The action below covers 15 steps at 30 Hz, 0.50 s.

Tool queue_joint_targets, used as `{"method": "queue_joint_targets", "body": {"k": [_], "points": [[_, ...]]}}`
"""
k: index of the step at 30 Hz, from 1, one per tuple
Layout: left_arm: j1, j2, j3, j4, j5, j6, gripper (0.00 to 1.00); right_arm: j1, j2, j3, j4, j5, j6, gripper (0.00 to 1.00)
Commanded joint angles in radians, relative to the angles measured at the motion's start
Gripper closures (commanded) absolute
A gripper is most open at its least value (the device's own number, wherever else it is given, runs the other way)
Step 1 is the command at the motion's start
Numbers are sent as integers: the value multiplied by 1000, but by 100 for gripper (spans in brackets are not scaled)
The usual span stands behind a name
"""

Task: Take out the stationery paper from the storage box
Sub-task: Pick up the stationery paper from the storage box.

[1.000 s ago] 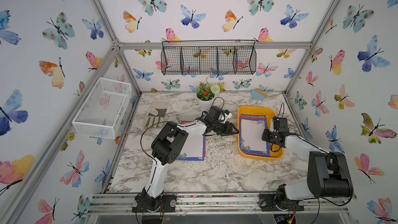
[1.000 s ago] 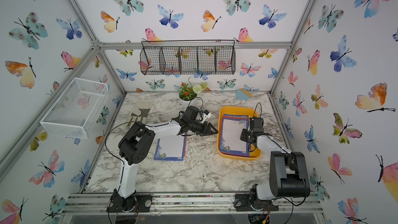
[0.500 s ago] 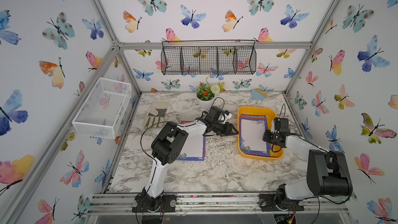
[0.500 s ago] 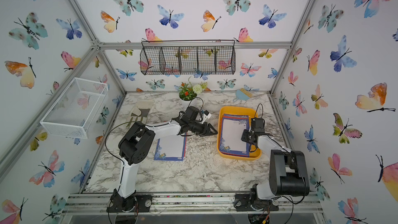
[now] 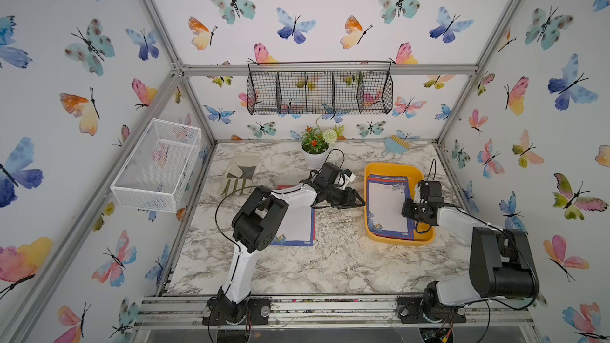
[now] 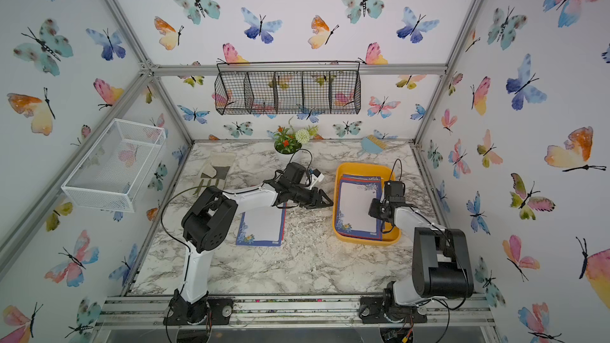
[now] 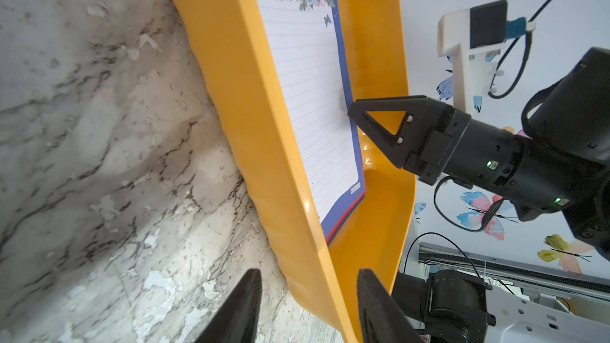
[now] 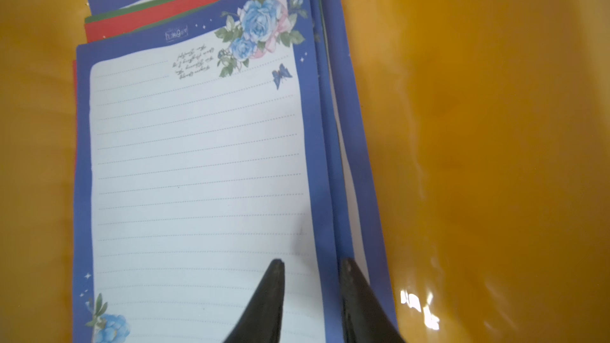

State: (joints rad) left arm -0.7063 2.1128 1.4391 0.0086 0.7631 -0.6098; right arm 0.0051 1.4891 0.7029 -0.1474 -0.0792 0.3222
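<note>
right pincer (image 8: 312, 263) stands narrow but not closed, low inside the storage box (image 8: 495, 160), at a long edge of the stationery paper (image 8: 204, 100). in the right wrist view one fingertip (image 8: 275, 278) lies over the white lined centre of the top sheet (image 8: 198, 186) and its mate lies past the blue border, so the border runs between them. nothing is pinched. seen from the left wrist, this pincer's tip meets that edge about midway along the sheet.

the paper lies flat in the box as a slightly fanned stack. a blue-bordered sheet with blue roses is on top, and red and green margins show beneath. bare orange floor shows beside it on the right arm's side.

left pincer (image 7: 308, 278) is about half wide and holds nothing. it lies low over the marble surface (image 5: 330, 259), pointing at the box's outer wall, which lines up with the gap between its fingers. whether a finger touches the wall cannot be told.

in both top views the box stands on the right part of the surface. a loose sheet (image 5: 297, 227), also blue-bordered, lies flat well apart from the box and partly under the left arm, with a red margin showing along its side. a potted plant (image 5: 313, 150) stands at the back.
</note>
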Motion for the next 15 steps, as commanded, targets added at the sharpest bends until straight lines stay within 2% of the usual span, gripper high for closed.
{"method": "queue_joint_targets", "body": {"k": [1, 15], "points": [[-7, 29, 33, -19, -1, 20, 50, -5, 22, 7, -1, -21, -3, 68], [-18, 86, 102, -76, -11, 44, 52, -5, 7, 9, 12, -80, -8, 75]]}}
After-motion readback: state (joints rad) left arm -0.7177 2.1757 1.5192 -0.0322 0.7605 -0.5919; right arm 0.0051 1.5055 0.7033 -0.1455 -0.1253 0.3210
